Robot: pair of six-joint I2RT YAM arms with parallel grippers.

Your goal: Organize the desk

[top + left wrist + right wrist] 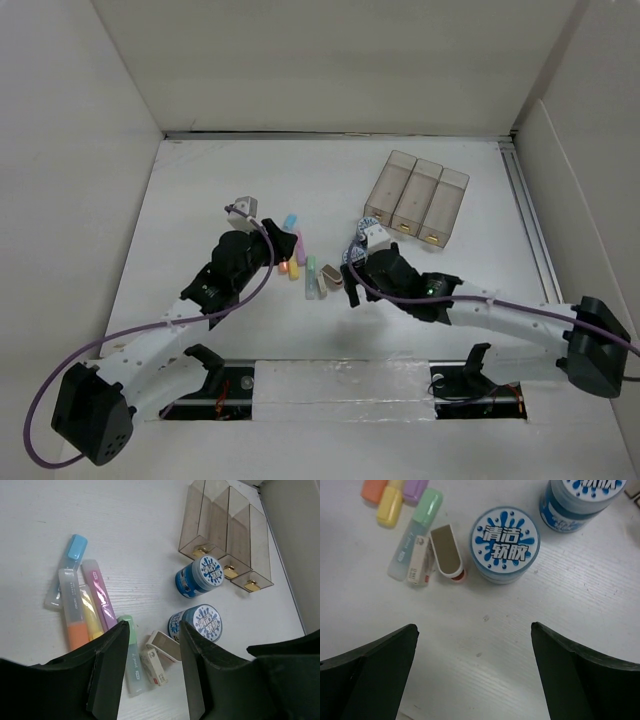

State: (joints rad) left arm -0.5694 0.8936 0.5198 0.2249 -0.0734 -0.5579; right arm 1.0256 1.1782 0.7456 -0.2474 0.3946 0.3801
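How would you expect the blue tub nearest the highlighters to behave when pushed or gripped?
The blue tub stands upright and looks squat, so a push would probably slide it, not tip it. Its smooth round wall might slip or twist between jaws.

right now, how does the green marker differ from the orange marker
The green marker has a green cap, the orange marker an orange one. In the left wrist view the green marker's cap points up the picture, the orange marker's down. The orange marker lies against a yellow marker; the green marker lies beside a small white box. Both lie flat on the desk, with see-through barrels.
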